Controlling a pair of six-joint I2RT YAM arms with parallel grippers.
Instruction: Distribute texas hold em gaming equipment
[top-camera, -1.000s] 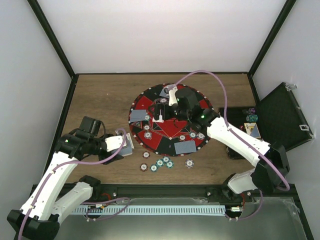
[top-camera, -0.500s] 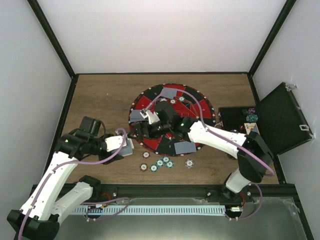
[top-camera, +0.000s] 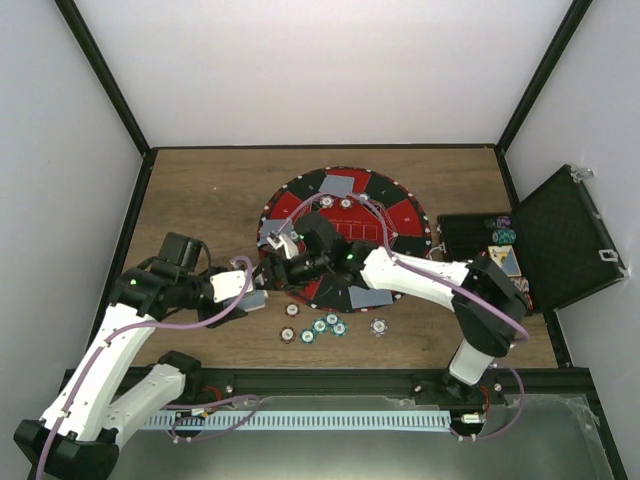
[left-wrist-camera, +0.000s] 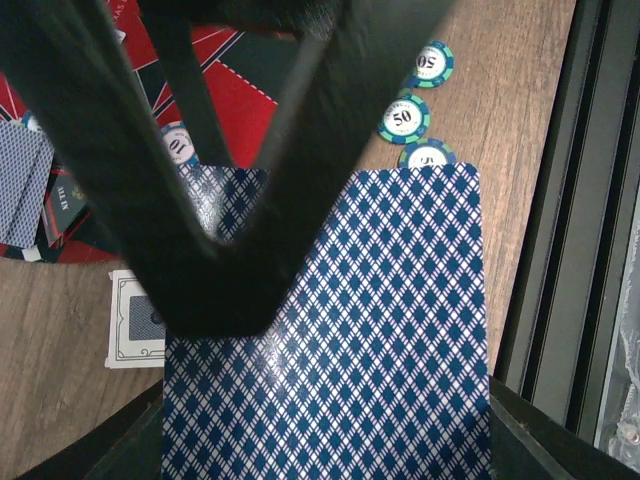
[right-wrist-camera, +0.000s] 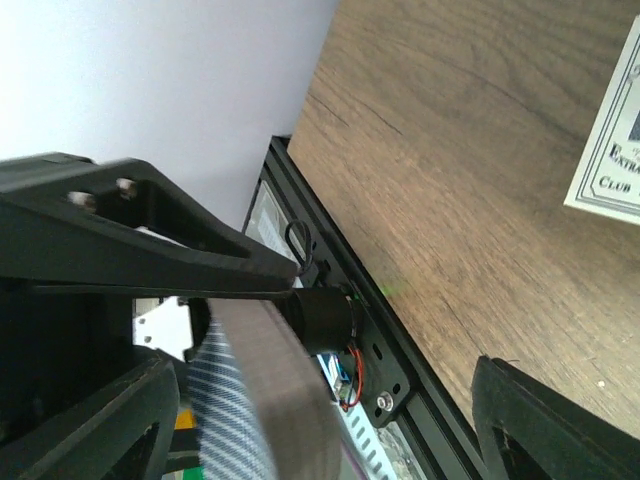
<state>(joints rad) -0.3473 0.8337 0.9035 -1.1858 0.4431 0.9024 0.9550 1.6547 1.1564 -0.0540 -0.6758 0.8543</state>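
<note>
step: dealing cards, my read. The right arm is at the deck to take a card off it.
left gripper (top-camera: 250, 293): clamped across the deck (top-camera: 257, 298), held just off the near-left rim of the mat (top-camera: 395, 215), over bare wood.
right gripper (top-camera: 277, 258): reaches in at the deck from the mat side. Jaws stand apart and nothing is pinched, as far as the right wrist view shows.
task things: three blue-backed cards lie on the mat, one at the far rim (top-camera: 338, 184), one at the left rim and one at the near rim (top-camera: 372, 294). A row of chips (top-camera: 322, 326) sits on the table near the mat. More gear sits in the open case (top-camera: 570, 235) at the right.
next move: needs a light pinch on the top card only, then a slide off the deck without dragging the stack. The left grip must hold firm. The card then goes to a mat segment that has none.
risk: two cards could lift together, or the deck could skew in the left jaws.
left wrist only: shows the diamond pattern on the deck's back and the dark right fingers crossing it. The chips read 50, and a white-faced card (left-wrist-camera: 135, 318) lies on the wood beside the mat.
right wrist only: shows the deck edge-on, so its thickness is visible, plus a printed card corner on the wood. No mat in this view.
top only: shows the whole layout, both arms and the case. The gap between the right fingers is too small to judge.
</note>
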